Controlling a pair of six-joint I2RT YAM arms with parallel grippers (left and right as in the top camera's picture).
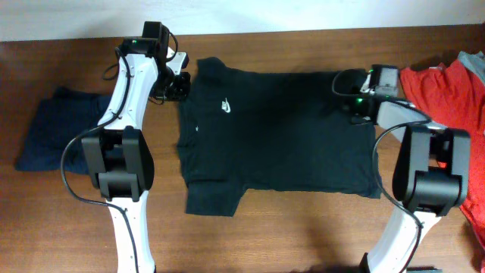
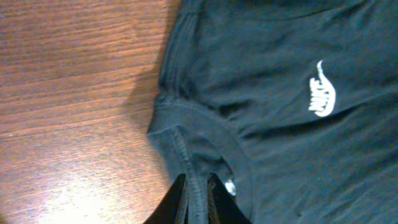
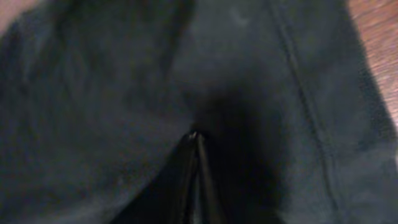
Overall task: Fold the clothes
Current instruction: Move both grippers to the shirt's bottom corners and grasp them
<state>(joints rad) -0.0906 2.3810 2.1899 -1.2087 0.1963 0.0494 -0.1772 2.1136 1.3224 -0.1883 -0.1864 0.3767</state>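
One black T-shirt (image 1: 280,136) lies spread flat on the wooden table (image 1: 303,235), chest side up, with both short sleeves out to its sides. Its small white chest logo (image 1: 226,106) sits close to the neck opening.

At the shirt's collar (image 2: 205,127), the left gripper (image 1: 179,85) hovers above the cloth with its jaws nearly shut. The left wrist view shows a narrow raised ridge of the collar seam below the gripper's dark fingers (image 2: 177,202). The ribbed neckband curves away from the ridge, and the logo (image 2: 322,93) is further along the chest. Bare wood (image 2: 74,93) shows just beside the collar edge.

At the opposite end of the shirt, near one corner of the hem, the right gripper (image 1: 347,89) rests on the fabric. In the right wrist view its jaws (image 3: 194,165) are pressed together, and black cloth is gathered into a dark crease at the tips. A stitched hem line (image 3: 305,99) runs just beside them. The view is blurred, so how much cloth is caught cannot be told.

Beyond the shirt's collar end, apart from it, a navy garment (image 1: 57,129) lies folded on the table. Beyond the shirt's hem end, a red garment (image 1: 443,83) lies crumpled, behind the right arm.
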